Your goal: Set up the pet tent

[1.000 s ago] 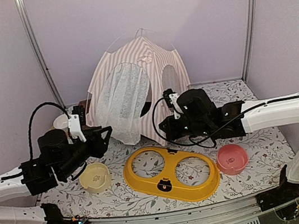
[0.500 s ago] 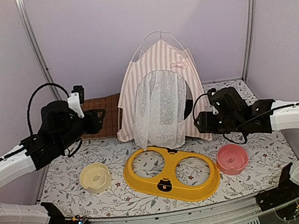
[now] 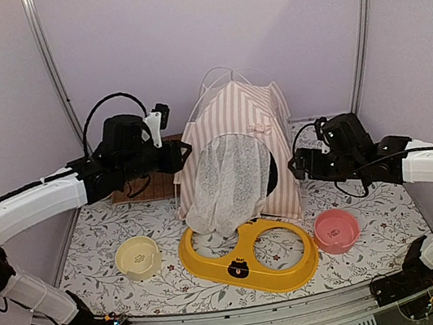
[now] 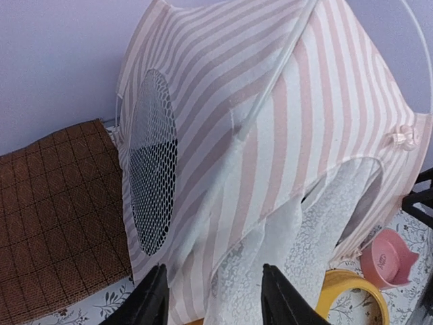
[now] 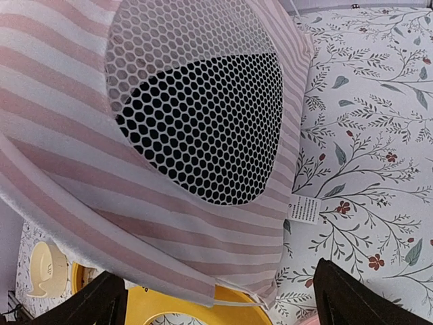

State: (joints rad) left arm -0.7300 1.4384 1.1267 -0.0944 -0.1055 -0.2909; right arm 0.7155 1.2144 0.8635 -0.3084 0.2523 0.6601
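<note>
Holding one arm on each side of the pet tent (image 3: 234, 118), I am looking at it from both wrists. The tent is standing upright at the back middle of the flowered tabletop (image 3: 89, 240), with its round door facing the front edge and its thin white poles crossing above the peak. The lace curtain (image 3: 232, 181) is hanging down over the door, and its lower end is lying over the rear rim of the yellow double bowl holder (image 3: 208, 264), which is sitting just in front of the tent. My left claw (image 4: 214, 271) is hovering high at the left side of the tent, near the striped wall with the left mesh window (image 4: 152, 162). Its two fingers are standing moderately apart with nothing pressed between them, and I cannot tell if they are touching the fabric. The brown quilted mat (image 4: 54, 203) is lying flat on the tabletop beside the tent on the left, under my left arm. My right claw (image 5: 220, 271) is pointing at the right side of the tent, where the right mesh window (image 5: 203, 115) is filling much of the wrist view; its fingers are spread wide and are gripping nothing. A small white label (image 5: 304, 208) is hanging near the bottom edge of the fabric on this side. A cream bowl (image 3: 138, 257) is sitting at the front left of the tabletop, and a pink bowl (image 3: 336, 230) is sitting at the front right, just beside the yellow holder.
</note>
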